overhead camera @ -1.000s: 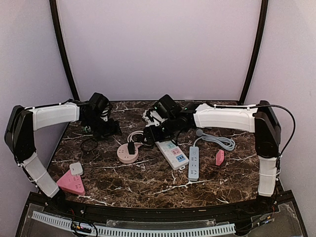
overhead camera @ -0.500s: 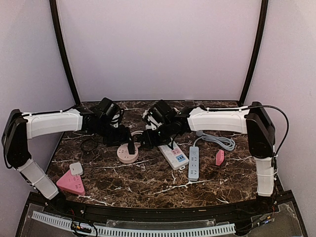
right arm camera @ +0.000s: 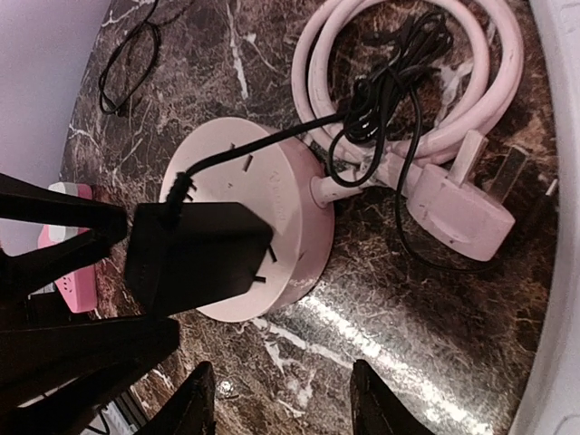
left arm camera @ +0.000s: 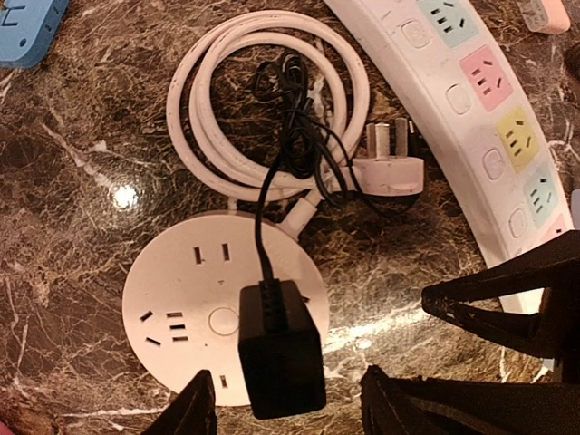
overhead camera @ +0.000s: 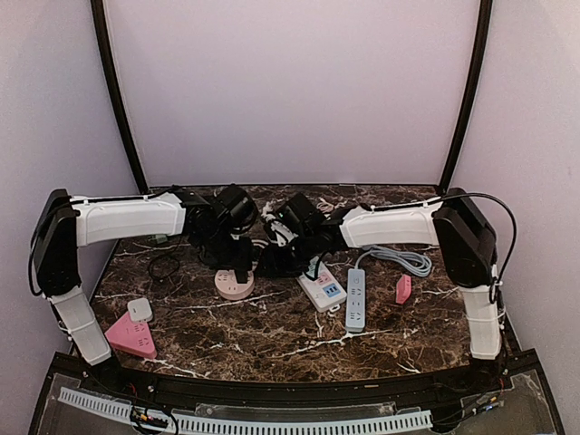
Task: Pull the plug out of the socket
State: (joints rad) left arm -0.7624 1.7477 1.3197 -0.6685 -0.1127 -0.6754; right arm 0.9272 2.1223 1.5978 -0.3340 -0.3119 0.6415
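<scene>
Closing the left claw (left arm camera: 288,408) squarely on the plug (left arm camera: 281,349) across its flat sides, then lifting straight up, seemed best. It gaped wide, empty, jaws flanking the black boxy plug, seated in the round white socket (left arm camera: 181,308) beneath. The right claw (right arm camera: 283,401), open and empty too, hovered beside the socket's rim.

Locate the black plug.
In the left wrist view the black plug stands in the round white socket, bottom centre, just below the coiled white cable.
</scene>
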